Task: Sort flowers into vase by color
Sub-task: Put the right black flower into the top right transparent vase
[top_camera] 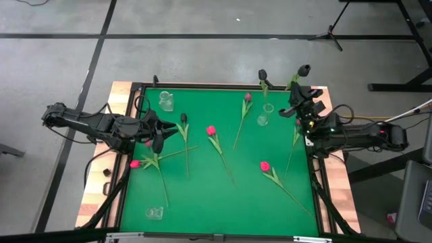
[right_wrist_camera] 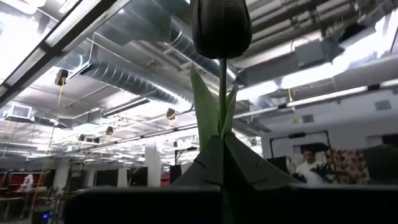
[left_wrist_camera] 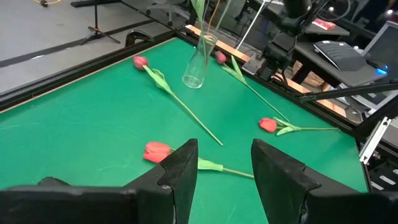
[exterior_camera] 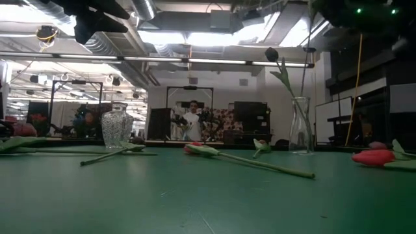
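Right pincer (top_camera: 302,101), upper right of the high view, is clamped shut on the stem of a black tulip (right_wrist_camera: 221,26), held upright in the right wrist view, its head (top_camera: 304,69) past the table's far edge. Just left of it stands a tall clear vase (top_camera: 264,116) already holding another black tulip (top_camera: 262,75), seen in the low view rising above the glass (exterior_camera: 301,127).

Left pincer (top_camera: 157,142), at the left of the green table (top_camera: 202,196), has its jaws parted and empty, as the left wrist view shows (left_wrist_camera: 224,168); a red tulip (left_wrist_camera: 158,150) lies on the felt just beyond its fingers.

Loose flowers are scattered across the table: a dark tulip (top_camera: 183,118) beside the left pincer, a pink-red one (top_camera: 135,164) at lower left, a pink-red one (top_camera: 211,130) at centre, a maroon-pink one (top_camera: 248,97) left of the tall vase, and a pink-red one (top_camera: 264,166) at lower right. A short cut-glass vase (top_camera: 165,101) stands at upper left, a third glass vase (top_camera: 155,213) at lower left; both hold no flowers.

A person (exterior_camera: 192,120) shows in the room beyond the table in the low view.
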Robot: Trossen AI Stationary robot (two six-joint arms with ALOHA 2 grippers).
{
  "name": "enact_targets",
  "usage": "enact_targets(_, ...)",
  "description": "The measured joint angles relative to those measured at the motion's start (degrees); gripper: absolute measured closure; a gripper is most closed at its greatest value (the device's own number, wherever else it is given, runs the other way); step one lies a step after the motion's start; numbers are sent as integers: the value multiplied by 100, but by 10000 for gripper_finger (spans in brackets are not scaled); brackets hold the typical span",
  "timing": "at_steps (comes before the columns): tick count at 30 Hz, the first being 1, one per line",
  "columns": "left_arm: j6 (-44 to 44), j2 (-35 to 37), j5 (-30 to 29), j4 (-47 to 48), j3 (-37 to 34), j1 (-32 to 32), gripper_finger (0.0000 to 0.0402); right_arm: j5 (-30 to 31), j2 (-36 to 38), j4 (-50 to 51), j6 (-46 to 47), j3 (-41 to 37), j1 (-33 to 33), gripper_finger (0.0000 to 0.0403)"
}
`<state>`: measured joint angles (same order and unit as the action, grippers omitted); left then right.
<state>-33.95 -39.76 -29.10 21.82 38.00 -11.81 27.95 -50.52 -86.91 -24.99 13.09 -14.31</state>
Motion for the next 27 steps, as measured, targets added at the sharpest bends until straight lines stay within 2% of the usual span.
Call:
enact_targets(7,2,2,-132,1,0,0,256,-428,-56,28,574,-177,-600,402)
enact_targets(15,0,-1,-181,1,0,1,256,-654,-511,59,1268,-311,-983,402)
enact_targets(23,2,1,-181,1,0,1,256,-637,-906,58,1284,-311,-976,394)
enact_targets(27,2,0,-181,1,0,1,256,-196,-949,54,1307,-311,-974,365)
